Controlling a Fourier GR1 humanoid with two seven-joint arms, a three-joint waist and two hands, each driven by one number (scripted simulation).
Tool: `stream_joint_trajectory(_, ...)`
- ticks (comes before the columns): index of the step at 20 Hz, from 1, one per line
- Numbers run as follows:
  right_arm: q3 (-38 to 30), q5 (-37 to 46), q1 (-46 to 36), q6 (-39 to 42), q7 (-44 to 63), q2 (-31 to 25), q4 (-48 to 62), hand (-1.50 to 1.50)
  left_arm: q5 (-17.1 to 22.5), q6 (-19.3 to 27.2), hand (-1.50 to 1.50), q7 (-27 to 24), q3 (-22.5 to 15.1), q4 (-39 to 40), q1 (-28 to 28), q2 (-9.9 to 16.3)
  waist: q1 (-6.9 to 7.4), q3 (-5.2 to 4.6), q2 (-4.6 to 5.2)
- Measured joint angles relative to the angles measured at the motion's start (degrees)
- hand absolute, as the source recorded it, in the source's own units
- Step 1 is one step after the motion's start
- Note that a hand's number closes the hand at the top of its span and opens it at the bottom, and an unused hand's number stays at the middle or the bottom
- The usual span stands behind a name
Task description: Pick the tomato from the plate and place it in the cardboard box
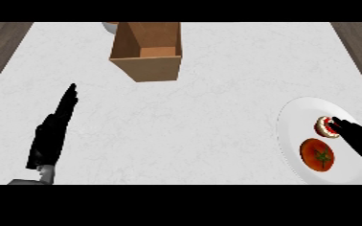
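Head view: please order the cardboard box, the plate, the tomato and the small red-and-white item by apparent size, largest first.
1. Plate, cut by the right edge.
2. Cardboard box.
3. Tomato.
4. Small red-and-white item, partly hidden by the right hand.

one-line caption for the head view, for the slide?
Right hand over the plate near the tomato; cardboard box far across the counter; left hand resting open.

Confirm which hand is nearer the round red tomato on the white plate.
Right. The right hand hovers just above-right of the round red tomato over the white plate; the left hand rests far across the counter.
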Motion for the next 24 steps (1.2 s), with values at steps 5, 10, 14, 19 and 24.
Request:
stream_joint_trajectory(5, 0.5, 5.5, -0.5, -0.6, -0.8, 4.2, 3.2, -1.50, -1.0, -1.6, 0.00, -0.7, 1.8, 0.3, 0.3, -1.2, 0.04, 0.03, 0.01)
stream_joint_trajectory(10, -0.6, 8.7, -1.6, 1.2, -1.7, 7.0, 4.3, -1.50, -2.5, -3.0, 0.00, 0.3, 3.2, -1.8, 1.6, -2.3, 0.08, 0.03, 0.00)
stream_joint_trajectory(14, -1.7, 10.7, -2.6, 1.5, -3.8, 9.1, 6.5, -1.50, -3.3, -4.7, 0.00, -1.1, 4.7, -0.1, 1.3, -3.4, 0.05, 0.04, 0.01)
stream_joint_trajectory(19, -1.8, 14.0, -3.1, 1.6, -4.6, 12.5, 6.9, -1.50, -5.2, -5.3, 0.00, -0.2, 5.5, 0.1, 0.5, -5.3, 0.03, 0.02, 0.00)
stream_joint_trajectory(24, -2.4, 16.2, -4.8, 2.3, -5.2, 15.2, 8.3, -1.50, -6.5, -6.7, 0.00, -1.1, 7.1, 0.5, 0.6, -6.3, 0.07, 0.04, 0.01)
